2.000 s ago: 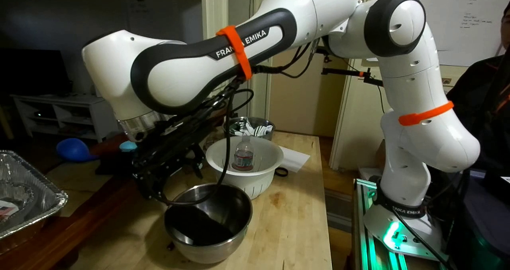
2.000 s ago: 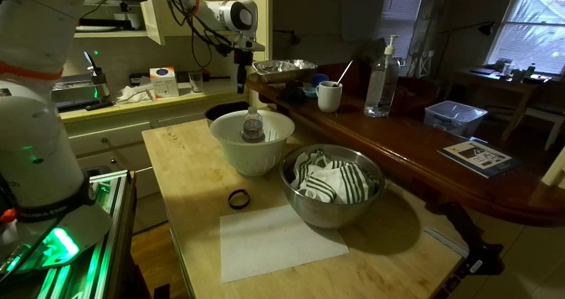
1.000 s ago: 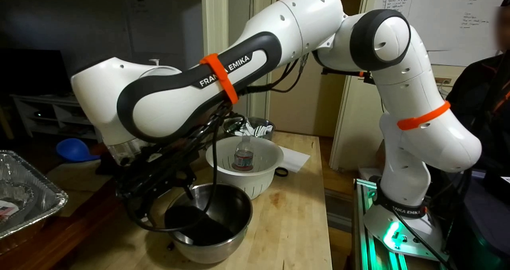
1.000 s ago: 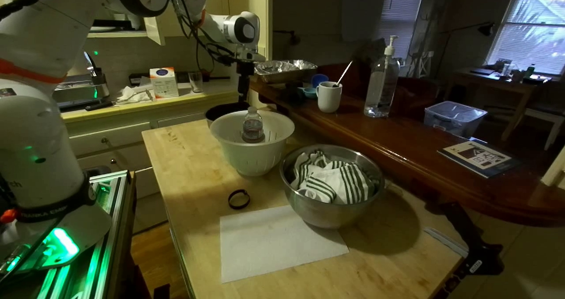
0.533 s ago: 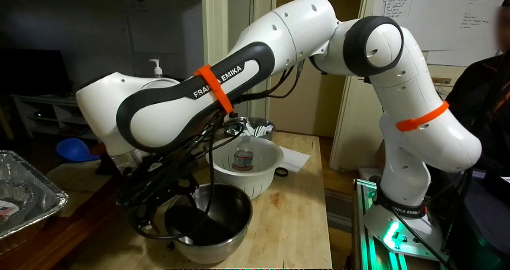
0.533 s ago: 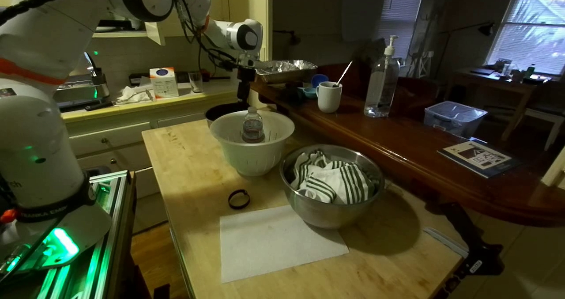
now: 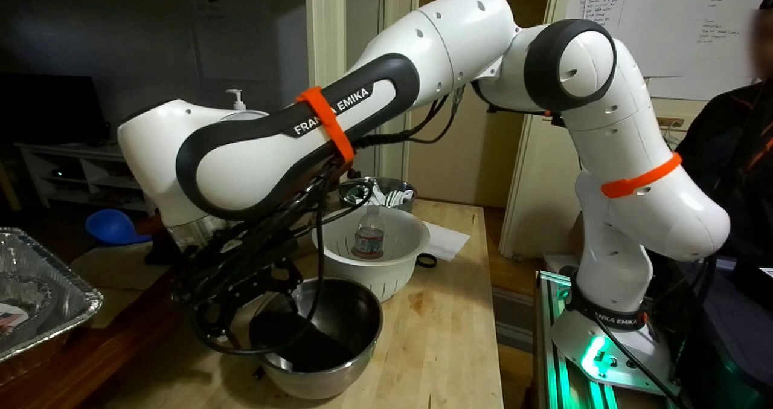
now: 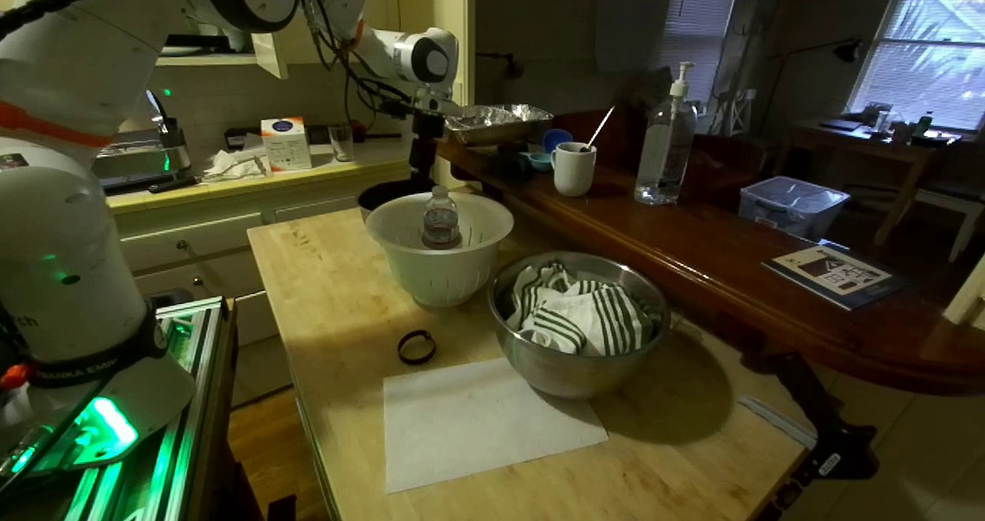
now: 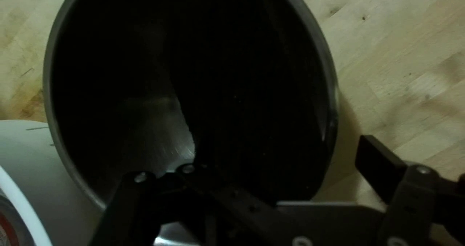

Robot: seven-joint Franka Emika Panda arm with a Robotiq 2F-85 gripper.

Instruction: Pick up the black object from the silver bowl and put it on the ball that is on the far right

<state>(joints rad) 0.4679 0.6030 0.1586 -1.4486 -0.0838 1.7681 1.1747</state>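
The silver bowl (image 7: 323, 376) stands on the wooden table, and its rim shows large in the wrist view (image 9: 327, 79). The black object (image 9: 250, 89) looks like dark cloth with a fuzzy edge and covers about half of the bowl's inside; it also shows in an exterior view (image 7: 317, 348). My gripper (image 9: 287, 158) is open, its fingers wide apart with nothing between them. It hangs just above the bowl's rim in both exterior views (image 7: 258, 318) (image 8: 420, 168). One finger is over the bowl's inside, the other outside the rim. No ball is in view.
A white bowl (image 8: 442, 275) holding a plastic bottle (image 8: 441, 225) stands close beside the silver bowl. Another steel bowl (image 8: 573, 371) holds a striped towel. A black ring (image 8: 416, 347) and white paper (image 8: 492, 425) lie on the table. A raised wooden ledge (image 8: 662, 232) runs alongside.
Over two seconds my arm has come down to the silver bowl's rim. In the last half second it has risen slightly. The bowls have not moved.
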